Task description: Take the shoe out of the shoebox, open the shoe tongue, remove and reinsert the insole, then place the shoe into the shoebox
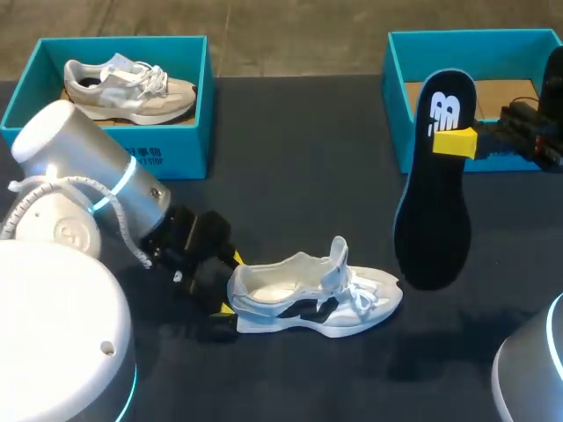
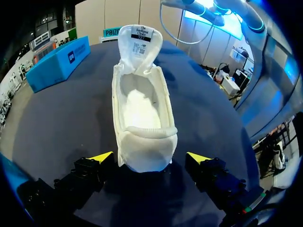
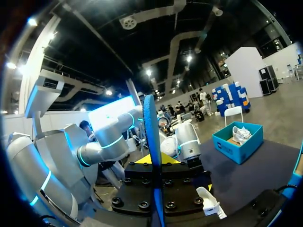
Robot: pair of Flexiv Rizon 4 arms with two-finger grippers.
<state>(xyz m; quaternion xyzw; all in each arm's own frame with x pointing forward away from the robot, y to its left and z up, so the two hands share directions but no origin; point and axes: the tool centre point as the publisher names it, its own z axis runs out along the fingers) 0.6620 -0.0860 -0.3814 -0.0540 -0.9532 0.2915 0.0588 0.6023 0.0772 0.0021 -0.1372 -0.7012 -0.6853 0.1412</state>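
**Q:** Where does the head view place the shoe [image 1: 312,294]?

**A:** It stands on its sole on the dark table [image 1: 299,158], outside both boxes. Its toe points toward the right arm's side and its tongue [image 1: 339,255] is raised upright. The left gripper [image 1: 227,283] sits at the heel.

**Q:** Is the heel clamped?

**A:** The head view leaves that unclear, but the left wrist view settles it. The heel lies between the two yellow-tipped fingers [image 2: 102,157], which are spread wide. Bare table shows between the heel and at least one finger, so the shoe is not gripped. This view also looks straight into the shoe's mouth and shows a pale inner floor, which the head view shows only at a slant.

**Q:** And the insole [image 1: 431,176]?

**A:** It hangs in the air, well above the table, with its long axis vertical and its narrower end up. It is in front of the right-hand shoebox [image 1: 396,53]. The right gripper [image 1: 456,141] pinches it near the upper end. The head view shows its broad black face. The right wrist view shows only its thin edge, upright between the fingers and pressed from both sides.

**Q:** What else is on the table?

**A:** The left-hand shoebox [image 1: 189,141] holds a second shoe [image 1: 132,88]. The right wrist view shows that box far across the table.
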